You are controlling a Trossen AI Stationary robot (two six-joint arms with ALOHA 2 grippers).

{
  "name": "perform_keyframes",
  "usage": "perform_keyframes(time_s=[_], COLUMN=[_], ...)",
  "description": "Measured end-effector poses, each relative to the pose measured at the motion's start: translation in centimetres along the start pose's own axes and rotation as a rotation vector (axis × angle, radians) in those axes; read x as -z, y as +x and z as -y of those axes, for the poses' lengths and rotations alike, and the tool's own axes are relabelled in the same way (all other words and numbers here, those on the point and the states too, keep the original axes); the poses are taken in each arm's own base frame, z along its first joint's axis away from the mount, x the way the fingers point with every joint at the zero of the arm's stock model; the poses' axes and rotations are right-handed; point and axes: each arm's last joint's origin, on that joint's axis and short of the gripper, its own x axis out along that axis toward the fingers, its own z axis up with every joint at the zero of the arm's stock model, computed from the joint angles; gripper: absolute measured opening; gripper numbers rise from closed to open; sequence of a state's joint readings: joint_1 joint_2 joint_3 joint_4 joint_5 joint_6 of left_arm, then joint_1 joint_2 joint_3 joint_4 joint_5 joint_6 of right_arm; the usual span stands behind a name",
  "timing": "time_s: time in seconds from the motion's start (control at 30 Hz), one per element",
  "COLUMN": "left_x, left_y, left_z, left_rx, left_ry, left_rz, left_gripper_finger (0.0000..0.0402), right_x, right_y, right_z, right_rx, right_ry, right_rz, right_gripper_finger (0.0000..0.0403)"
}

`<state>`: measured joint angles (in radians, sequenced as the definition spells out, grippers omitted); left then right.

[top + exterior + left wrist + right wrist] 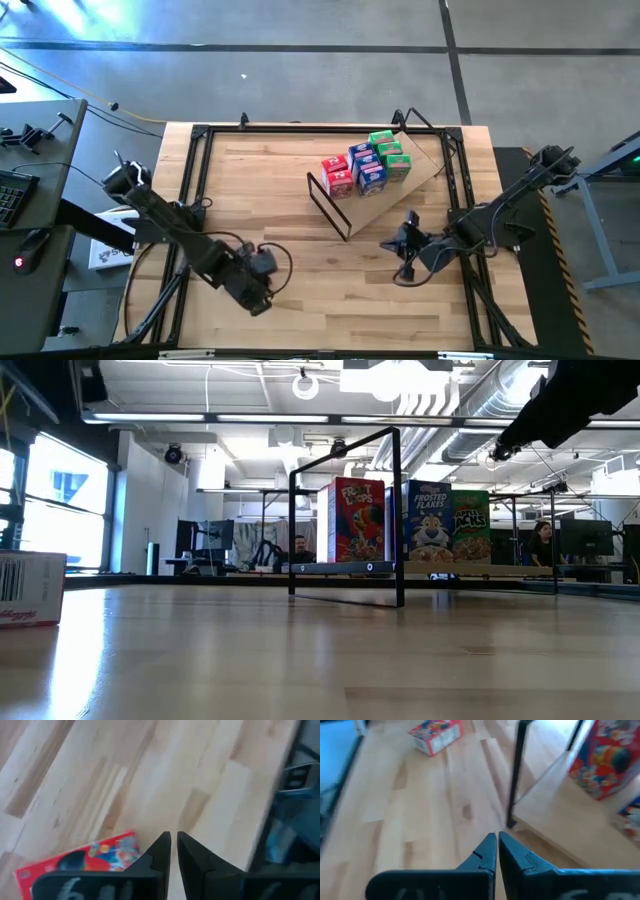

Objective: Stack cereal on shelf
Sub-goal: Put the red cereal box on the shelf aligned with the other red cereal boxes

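The shelf [405, 190], a slanted plywood board with a black wire frame [328, 205] along its lower edge, stands at the table's far right. Several red, blue and green cereal boxes [367, 165] stand on it; in the low view they show as red [358, 520], blue [428, 520] and green [470, 525]. One red box [85, 857] lies flat on the table beside my left gripper [173, 840], which is shut and empty near the front left [262, 295]; the right wrist view shows this box [436, 735] too. My right gripper [497, 840] is shut and empty, just off the shelf's near corner [388, 243].
Black frame rails [190, 200] run along the table's left, right and far sides. A white box [105, 255] lies off the table's left edge. Bare wood lies between the loose red box and the shelf. People [297, 547] sit in the room beyond.
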<state>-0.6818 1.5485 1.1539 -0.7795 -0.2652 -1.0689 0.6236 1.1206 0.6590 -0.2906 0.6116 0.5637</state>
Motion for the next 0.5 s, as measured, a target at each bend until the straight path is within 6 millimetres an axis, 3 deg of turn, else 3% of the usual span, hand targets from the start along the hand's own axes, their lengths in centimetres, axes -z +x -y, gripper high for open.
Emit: perform_keyframes(time_s=[0.1, 0.23, 0.5], left_x=[1.1, 3.7, 7.3], left_y=[-1.1, -0.7, 2.2], left_z=[-0.1, -2.3, -6.8], left_rx=[-0.013, -0.227, -0.483], left_ry=[-0.006, -0.132, -0.335], left_rz=[-0.017, -0.039, -0.144], left_gripper_finger=[0.0023, 0.0008, 0.0003], right_x=[0.0, 0.1, 0.2], right_y=[-0.1, -0.3, -0.5], right_z=[-0.3, -0.5, -0.7], right_rx=[-0.045, -0.04, -0.019], right_ry=[0.029, 0.014, 0.012], right_rz=[-0.009, 0.005, 0.029], right_gripper_finger=[0.0002, 0.0002, 0.0002])
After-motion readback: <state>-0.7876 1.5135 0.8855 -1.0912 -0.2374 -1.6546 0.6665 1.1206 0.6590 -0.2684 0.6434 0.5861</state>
